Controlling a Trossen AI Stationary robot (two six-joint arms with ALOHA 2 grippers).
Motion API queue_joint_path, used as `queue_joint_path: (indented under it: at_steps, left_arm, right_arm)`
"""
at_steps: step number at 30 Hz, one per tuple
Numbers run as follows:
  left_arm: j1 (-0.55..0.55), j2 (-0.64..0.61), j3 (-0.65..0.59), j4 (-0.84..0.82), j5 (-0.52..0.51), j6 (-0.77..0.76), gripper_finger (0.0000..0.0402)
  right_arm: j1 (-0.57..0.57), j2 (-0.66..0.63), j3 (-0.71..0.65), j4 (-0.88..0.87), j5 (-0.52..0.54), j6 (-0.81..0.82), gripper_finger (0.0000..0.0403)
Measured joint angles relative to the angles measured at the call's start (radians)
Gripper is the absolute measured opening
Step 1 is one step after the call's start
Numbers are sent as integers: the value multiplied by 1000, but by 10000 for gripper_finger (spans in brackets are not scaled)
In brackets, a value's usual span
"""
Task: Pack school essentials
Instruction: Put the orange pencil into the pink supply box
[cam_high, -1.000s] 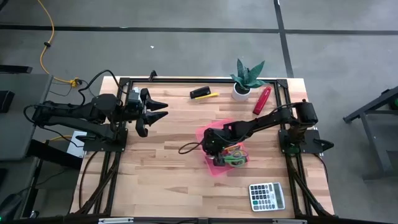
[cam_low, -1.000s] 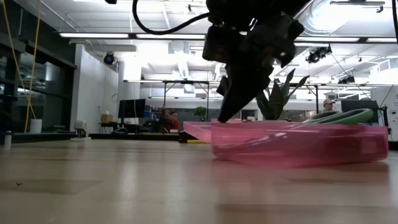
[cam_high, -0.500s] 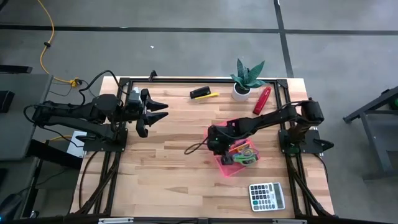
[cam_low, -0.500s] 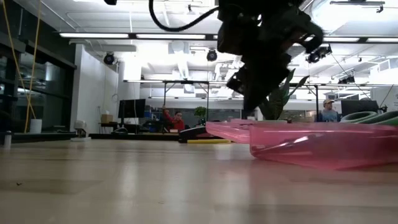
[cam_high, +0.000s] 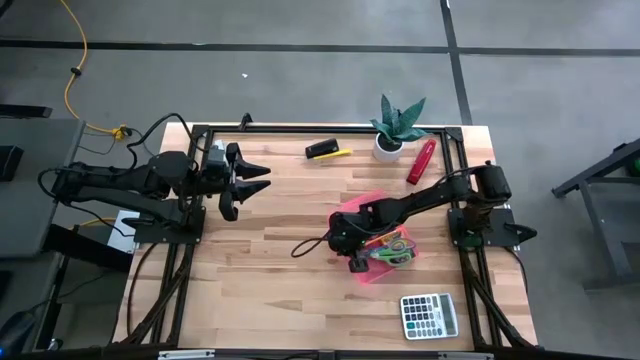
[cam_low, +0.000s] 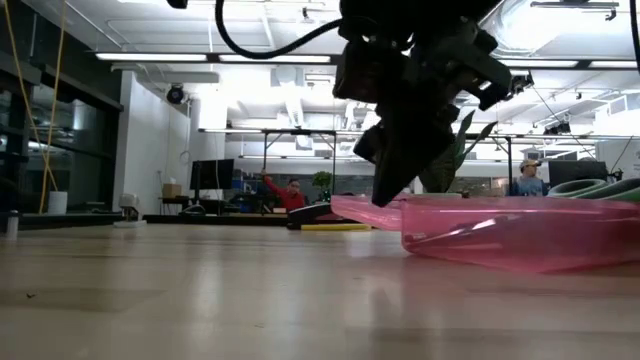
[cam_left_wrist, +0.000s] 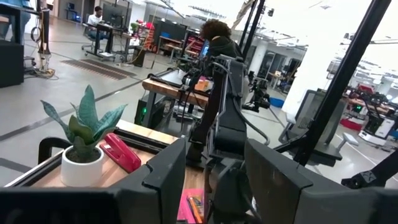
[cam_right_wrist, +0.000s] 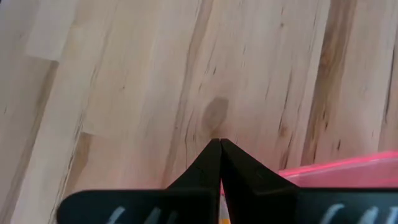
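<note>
The translucent pink tray (cam_high: 405, 262) lies flat on the wooden table, right of centre. It holds school essentials, among them green-handled scissors (cam_high: 392, 247) whose handles rise over its rim (cam_low: 590, 185). My right gripper (cam_high: 350, 258) is shut and slants down at the tray's left rim (cam_low: 345, 205); in the right wrist view its tips (cam_right_wrist: 219, 143) stand over bare wood with the tray (cam_right_wrist: 348, 169) just beside them. My left gripper (cam_high: 255, 180) waits open and level above the table's far left. My right gripper slants down from the right with shut fingers close beside the tray's left rim (cam_right_wrist: 298, 173). I cannot tell whether the fingers touch the rim. The tray lies flat on the table.
At the far edge stand a potted plant (cam_high: 398, 125), a red stapler (cam_high: 421, 160) and a black-and-yellow marker (cam_high: 326, 150). A calculator (cam_high: 429, 315) lies near the front right corner. Bare wood spreads over the table's left half. People are in the room beyond.
My right gripper, shut throughout, went toward the table's right edge, and the pink tray slid that way along the table. In the last half second the gripper came back a little toward the left while the tray stayed where it was.
</note>
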Motion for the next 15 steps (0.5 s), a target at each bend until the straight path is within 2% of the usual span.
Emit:
queue_joint_path:
  at_steps: [6, 11, 15]
  left_arm:
    - [0, 0, 0, 0, 0, -23, 152]
    - [0, 0, 0, 0, 0, -23, 152]
    - [0, 0, 0, -1, 0, -23, 152]
  right_arm:
    - [0, 0, 0, -57, 43, -13, 0]
    - [-1, -21, 4, -174, 78, -55, 0]
    - [-1, -29, 56, -282, 136, -99, 0]
